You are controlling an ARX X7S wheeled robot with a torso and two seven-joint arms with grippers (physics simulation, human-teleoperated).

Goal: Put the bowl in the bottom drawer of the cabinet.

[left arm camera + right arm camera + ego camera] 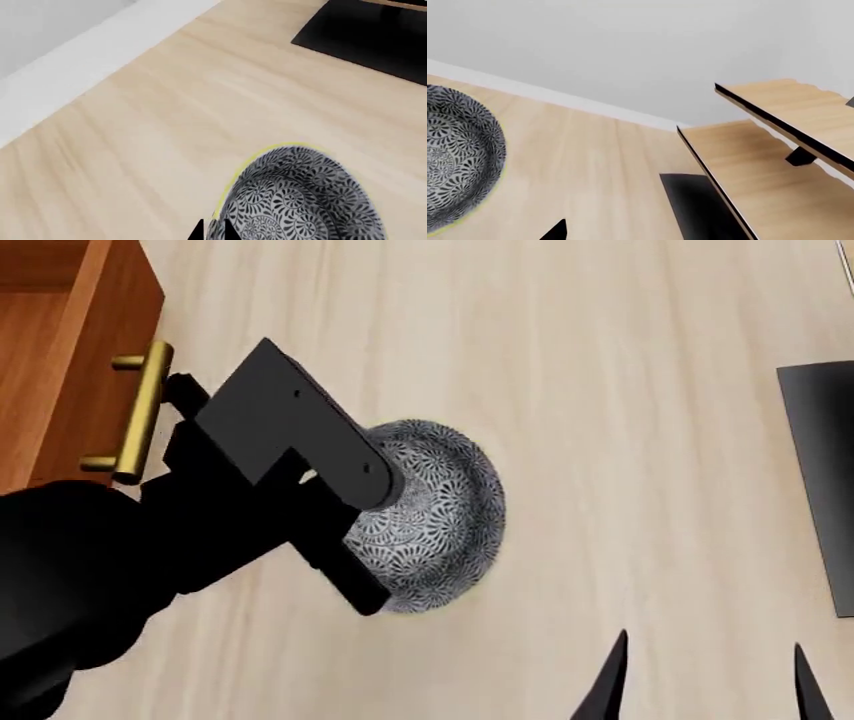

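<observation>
The bowl [447,505], white with a dense blue-grey floral pattern, sits tilted over the pale wood floor, its inside turned toward the head camera. My left gripper [213,233] is shut on the bowl [303,200], its two dark fingertips pinching the rim. In the head view the left arm hides the near side of the bowl. The reddish-brown cabinet [80,330] is at far left, showing one drawer front with a brass bar handle [138,410]; I cannot tell which drawer it is. My right gripper [707,685] hangs open and empty to the right of the bowl [457,155].
A pale wooden rack [780,115] on a black base [694,210] stands off to the right; the base's edge [821,470] also shows in the head view. A white wall with a skirting board [73,65] runs behind the floor.
</observation>
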